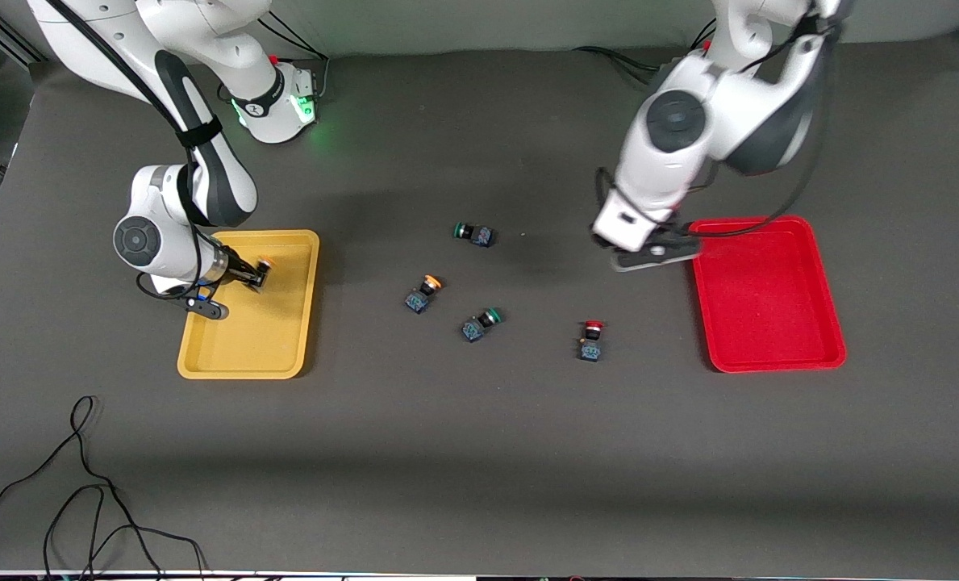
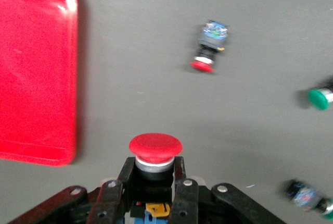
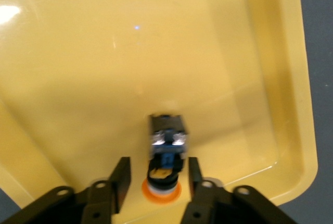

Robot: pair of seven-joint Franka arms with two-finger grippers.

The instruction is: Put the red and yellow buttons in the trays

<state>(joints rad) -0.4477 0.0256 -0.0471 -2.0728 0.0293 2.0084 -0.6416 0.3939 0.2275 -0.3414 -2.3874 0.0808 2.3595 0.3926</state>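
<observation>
- The right gripper (image 1: 258,275) hangs low inside the yellow tray (image 1: 261,347), at the right arm's end of the bench (image 1: 479,452).
- Its fingers (image 3: 124,174) stand parted on either side of an orange button (image 3: 166,143), with a gap showing, so the gripper is open. The button lies in the tray on its side.
- A second orange button (image 1: 423,292) lies on its side on the bare bench between the two trays.
- Two green buttons lie near it. One green button (image 1: 473,233) is farther from the front camera, and the other green button (image 1: 481,323) is nearer to it.
- A red button (image 1: 591,340) rests on the bench, closer to the red tray (image 1: 769,323) than the green ones, and nearer the camera than the left gripper.
- The left gripper (image 1: 656,257) is over the bench just beside the red tray's rim, at the left arm's end.
- It is clamped on the black barrel of a second red button (image 2: 155,146), with the cap sticking out past the fingertips. The red tray holds nothing.
</observation>
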